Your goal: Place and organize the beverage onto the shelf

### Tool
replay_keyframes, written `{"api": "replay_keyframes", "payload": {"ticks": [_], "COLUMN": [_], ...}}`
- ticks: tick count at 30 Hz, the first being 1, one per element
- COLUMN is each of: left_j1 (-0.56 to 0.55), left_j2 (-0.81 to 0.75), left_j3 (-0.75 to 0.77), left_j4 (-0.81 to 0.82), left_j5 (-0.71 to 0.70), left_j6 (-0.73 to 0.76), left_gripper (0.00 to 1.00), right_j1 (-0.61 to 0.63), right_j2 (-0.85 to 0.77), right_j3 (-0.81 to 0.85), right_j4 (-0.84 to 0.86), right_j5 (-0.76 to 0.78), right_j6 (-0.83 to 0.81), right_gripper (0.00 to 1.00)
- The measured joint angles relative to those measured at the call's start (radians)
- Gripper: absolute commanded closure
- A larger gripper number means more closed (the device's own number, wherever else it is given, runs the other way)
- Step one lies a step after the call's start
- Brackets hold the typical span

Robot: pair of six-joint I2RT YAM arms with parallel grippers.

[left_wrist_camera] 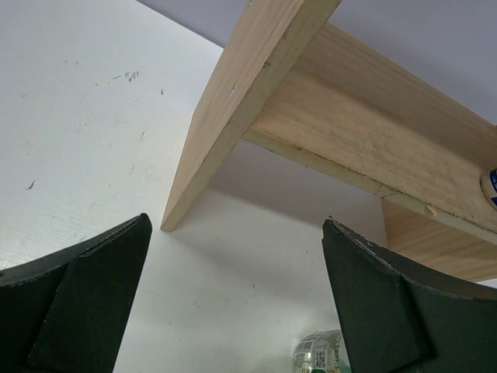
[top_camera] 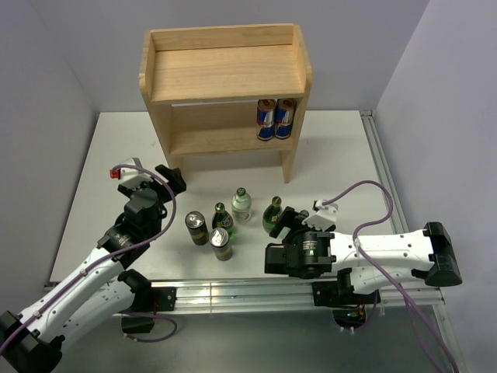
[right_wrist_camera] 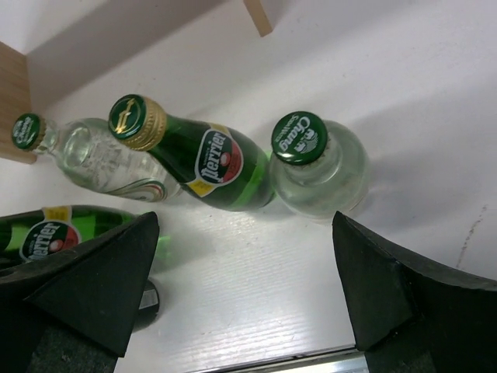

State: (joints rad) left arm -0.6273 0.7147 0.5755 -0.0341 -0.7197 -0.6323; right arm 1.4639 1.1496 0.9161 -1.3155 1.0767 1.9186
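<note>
The light-wood shelf (top_camera: 225,70) stands at the back of the table, with two blue-and-silver cans (top_camera: 276,118) on the right of its lower board. In front of it stand two green bottles (top_camera: 223,217), a clear bottle (top_camera: 241,204) and two dark cans (top_camera: 196,228). My left gripper (top_camera: 172,180) is open and empty near the shelf's left side panel (left_wrist_camera: 233,101). My right gripper (top_camera: 286,223) is open and empty beside the bottles. In the right wrist view, a green Perrier bottle (right_wrist_camera: 217,163) and a clear green-capped bottle (right_wrist_camera: 311,163) stand just beyond the fingertips.
A metal rail (top_camera: 248,291) runs along the table's near edge, by the arm bases. Grey walls close in the table on the left, back and right. A clear bottle (left_wrist_camera: 322,353) shows low in the left wrist view, beside the right finger.
</note>
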Motion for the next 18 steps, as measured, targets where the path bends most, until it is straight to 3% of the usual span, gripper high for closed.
{"api": "replay_keyframes", "payload": {"ticks": [10,18], "left_j1": [-0.001,-0.001], "left_j2": [0.003,0.016], "left_j3": [-0.013,-0.016], "left_j4": [0.011,0.026], "left_j5": [0.015,0.023], "left_j6": [0.0,0.0], "left_gripper": [0.01,0.01], "right_j1": [-0.023,-0.153], "right_j2": [0.086,-0.012], "right_j3": [-0.154,-0.228], "right_j4": [-0.009,0.131], "right_j5": [-0.08,-0.09], "right_j6": [0.028,-0.092], "right_gripper": [0.0,0.0]}}
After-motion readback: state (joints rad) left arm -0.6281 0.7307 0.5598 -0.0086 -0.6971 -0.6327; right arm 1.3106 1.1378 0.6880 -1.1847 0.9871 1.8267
